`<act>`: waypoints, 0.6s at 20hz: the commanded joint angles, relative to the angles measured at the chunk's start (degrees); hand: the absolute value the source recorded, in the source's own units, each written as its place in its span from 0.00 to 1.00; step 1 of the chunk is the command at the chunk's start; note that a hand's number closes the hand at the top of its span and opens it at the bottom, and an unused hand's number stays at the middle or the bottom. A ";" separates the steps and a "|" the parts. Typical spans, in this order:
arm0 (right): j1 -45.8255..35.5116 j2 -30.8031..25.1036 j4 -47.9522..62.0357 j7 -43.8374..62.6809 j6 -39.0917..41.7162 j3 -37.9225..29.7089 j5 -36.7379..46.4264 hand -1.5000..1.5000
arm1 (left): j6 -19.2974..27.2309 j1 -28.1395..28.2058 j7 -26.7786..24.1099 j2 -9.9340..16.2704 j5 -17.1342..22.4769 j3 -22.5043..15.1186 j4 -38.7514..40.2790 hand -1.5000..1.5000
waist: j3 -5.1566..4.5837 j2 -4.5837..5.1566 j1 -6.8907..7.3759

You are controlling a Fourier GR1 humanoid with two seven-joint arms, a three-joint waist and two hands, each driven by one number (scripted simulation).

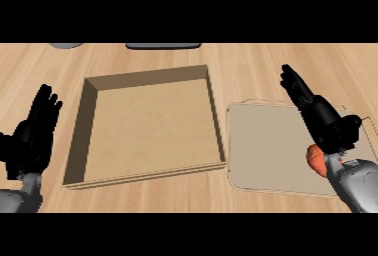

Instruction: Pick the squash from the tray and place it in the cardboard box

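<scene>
The orange squash point(316, 160) lies on the beige tray point(266, 145) at the right, mostly hidden beneath my right wrist. My right hand point(328, 125) hovers over the tray's right side with straight fingers pointing away from me; it is open and holds nothing. The cardboard box point(92, 130) stands left of the tray, with its open top up and nothing inside. At the far left, outside the box, my left hand point(33, 135) rests open with fingers up.
A grey object point(66, 45) and a dark flat object point(162, 46) sit at the counter's far edge. Bare wooden counter point(295, 65) stretches beyond the tray and in front of the box.
</scene>
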 commanded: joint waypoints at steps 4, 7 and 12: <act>5.49 -7.05 2.18 -9.36 22.89 -6.92 -15.69 0.00 | 0.11 1.43 0.46 8.09 -8.36 0.12 5.67 0.50 | 0.05 0.67 -0.05; -2.15 -18.27 -3.54 -14.30 23.92 -2.58 3.82 0.00 | -0.40 3.21 0.55 7.54 -8.95 -1.88 6.54 0.50 | -1.14 -1.65 1.75; 13.16 -17.08 12.30 -37.91 32.15 -3.54 1.45 0.00 | -1.09 4.99 -1.05 8.96 -10.85 -2.09 8.94 0.50 | 0.35 1.43 0.62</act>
